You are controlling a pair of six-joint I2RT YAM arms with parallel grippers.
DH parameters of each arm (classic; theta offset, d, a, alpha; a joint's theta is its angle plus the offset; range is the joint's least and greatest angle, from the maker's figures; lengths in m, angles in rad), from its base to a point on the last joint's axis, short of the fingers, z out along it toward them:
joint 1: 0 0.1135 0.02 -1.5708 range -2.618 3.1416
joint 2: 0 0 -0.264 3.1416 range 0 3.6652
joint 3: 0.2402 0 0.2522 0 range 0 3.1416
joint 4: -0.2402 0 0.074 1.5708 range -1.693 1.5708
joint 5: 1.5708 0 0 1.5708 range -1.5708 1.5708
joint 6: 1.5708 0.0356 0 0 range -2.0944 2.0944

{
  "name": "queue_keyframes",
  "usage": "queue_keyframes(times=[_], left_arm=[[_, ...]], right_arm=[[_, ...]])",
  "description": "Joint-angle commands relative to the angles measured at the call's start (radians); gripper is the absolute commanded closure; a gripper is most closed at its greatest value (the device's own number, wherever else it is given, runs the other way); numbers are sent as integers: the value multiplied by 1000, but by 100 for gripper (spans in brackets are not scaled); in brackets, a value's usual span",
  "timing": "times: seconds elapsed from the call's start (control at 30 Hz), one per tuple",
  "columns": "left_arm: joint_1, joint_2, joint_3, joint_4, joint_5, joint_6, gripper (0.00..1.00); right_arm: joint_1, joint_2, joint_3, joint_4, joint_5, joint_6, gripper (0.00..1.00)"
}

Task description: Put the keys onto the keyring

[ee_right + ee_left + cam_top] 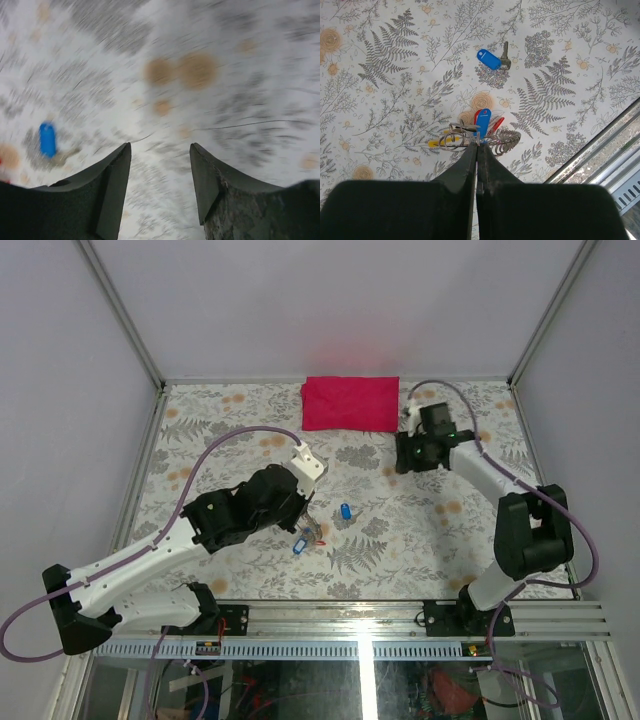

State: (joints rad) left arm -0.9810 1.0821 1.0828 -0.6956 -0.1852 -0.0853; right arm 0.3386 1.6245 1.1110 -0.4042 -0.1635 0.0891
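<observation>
The left pincer (477,146) is closed, its two dark, wedge-shaped fingers pressed flat together with no gap. Right at their tips lies the keyring (461,131), a thin silvery wire loop carrying a bunch of keys (483,120) with glossy plastic tags: a blue oblong straight ahead of the tips, red beside it, yellow off to their left. Whether the wire itself is pinched cannot be told. Farther ahead of this pincer, well apart from the bunch, a loose key (490,59) with a rounded blue tag and a dull metal blade lies flat on the table (385,100), whose covering is printed with grey ferns and orange blossoms. The right pincer (160,150) stands open with nothing between its jaws; its view is blurred.
</observation>
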Motion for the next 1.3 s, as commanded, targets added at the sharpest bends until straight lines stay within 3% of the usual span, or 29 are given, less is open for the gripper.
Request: queue_keyframes(times=[0.0,0.37,0.73,0.97,1.27], left_arm=[[-3,-19,39,22,-12,0,100],[-3,-11,33,22,-7,5,100],[-3,36,46,40,-4,17,100],[-3,35,38,39,-9,19,100],[-3,43,39,38,-9,17,100]], right_arm=[[-194,-23,116,81,121,73,42],[-486,253,369,76,238,129,41],[-516,532,659,-47,181,78,42],[-520,606,713,-68,209,74,45],[-524,646,716,-85,203,69,57]])
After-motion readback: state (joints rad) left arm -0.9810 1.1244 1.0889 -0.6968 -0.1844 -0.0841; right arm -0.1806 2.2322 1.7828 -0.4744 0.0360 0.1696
